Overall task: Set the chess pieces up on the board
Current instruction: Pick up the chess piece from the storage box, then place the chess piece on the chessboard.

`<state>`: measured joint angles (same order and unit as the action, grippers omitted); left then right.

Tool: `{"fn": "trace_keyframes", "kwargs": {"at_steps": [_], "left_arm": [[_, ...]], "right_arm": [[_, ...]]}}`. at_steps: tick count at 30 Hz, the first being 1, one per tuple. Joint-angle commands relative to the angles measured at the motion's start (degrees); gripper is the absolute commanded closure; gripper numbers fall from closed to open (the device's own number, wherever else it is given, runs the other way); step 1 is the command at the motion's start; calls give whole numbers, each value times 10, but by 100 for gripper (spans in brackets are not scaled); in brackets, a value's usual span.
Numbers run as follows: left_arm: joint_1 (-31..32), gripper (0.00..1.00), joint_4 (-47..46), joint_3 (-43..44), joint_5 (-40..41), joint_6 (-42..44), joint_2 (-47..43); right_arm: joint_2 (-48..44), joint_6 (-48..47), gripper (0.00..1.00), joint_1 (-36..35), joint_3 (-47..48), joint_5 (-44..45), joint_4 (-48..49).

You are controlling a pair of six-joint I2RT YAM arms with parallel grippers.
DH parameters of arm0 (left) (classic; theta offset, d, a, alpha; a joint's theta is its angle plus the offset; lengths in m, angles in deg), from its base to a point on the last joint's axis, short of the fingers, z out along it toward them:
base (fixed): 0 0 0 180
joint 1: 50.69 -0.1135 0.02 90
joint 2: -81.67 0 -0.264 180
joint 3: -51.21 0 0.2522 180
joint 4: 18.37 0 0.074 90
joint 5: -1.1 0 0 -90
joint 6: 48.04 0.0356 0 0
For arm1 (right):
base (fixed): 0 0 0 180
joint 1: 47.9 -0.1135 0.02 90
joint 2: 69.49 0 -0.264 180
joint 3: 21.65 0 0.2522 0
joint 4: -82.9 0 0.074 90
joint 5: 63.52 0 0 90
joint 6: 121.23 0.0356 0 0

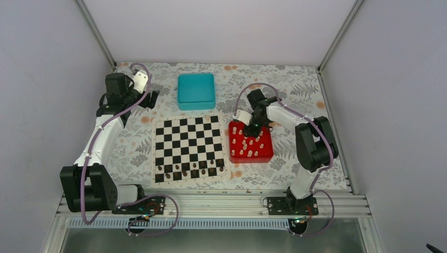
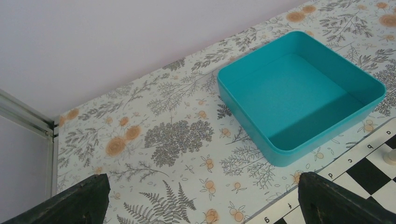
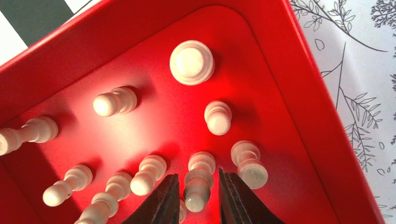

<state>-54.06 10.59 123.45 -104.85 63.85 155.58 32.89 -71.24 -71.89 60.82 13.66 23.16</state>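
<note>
**A:** Where did the chess pieces (image 1: 250,143) stand, and what were the hands doing?

**B:** The cream pieces were crowded in the red tray (image 1: 268,156), just right of the board (image 1: 187,138); only dark pieces (image 1: 190,168) lined the board's near rows. The right gripper (image 3: 197,173) was down inside the tray, its fingers (image 3: 161,200) narrow on either side of one cream piece (image 3: 196,189); whether the pads touched it could not be told. The left gripper (image 2: 201,182) hung wide apart and held nothing, near the empty teal box (image 2: 299,93).

**A:** What could have gone wrong from there?

**B:** Mostly the crowding, I judged; one neighbour (image 3: 250,163) sat just beside the right finger and another (image 3: 147,175) just beside the left, so closing or lifting could have knocked either one over. The chosen piece was tall and slender; a pinch off its middle might have squeezed it out sideways or tipped it. A lift at a slant could have dragged it against the tray wall; a loose hold might have dropped it on the way to the board, where it could have toppled the dark pieces.
</note>
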Motion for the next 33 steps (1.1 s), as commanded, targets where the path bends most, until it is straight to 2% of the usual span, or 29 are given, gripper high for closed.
{"fn": "trace_keyframes", "kwargs": {"at_steps": [1,6,15,23,33], "left_arm": [[-2,0,-4,-4,-10,6,-6],[-3,0,-4,-3,-13,6,-7],[-4,0,-3,-2,-16,6,-10],[-5,0,-1,2,-12,5,-21],[-15,0,-12,4,27,5,-46]], "right_arm": [[2,-3,79,-5,-9,-4,5],[-3,-1,89,-6,-3,-2,-6],[-32,14,94,-33,80,19,-69],[23,14,95,-92,291,33,-146],[236,9,94,-179,591,25,-166]]}}
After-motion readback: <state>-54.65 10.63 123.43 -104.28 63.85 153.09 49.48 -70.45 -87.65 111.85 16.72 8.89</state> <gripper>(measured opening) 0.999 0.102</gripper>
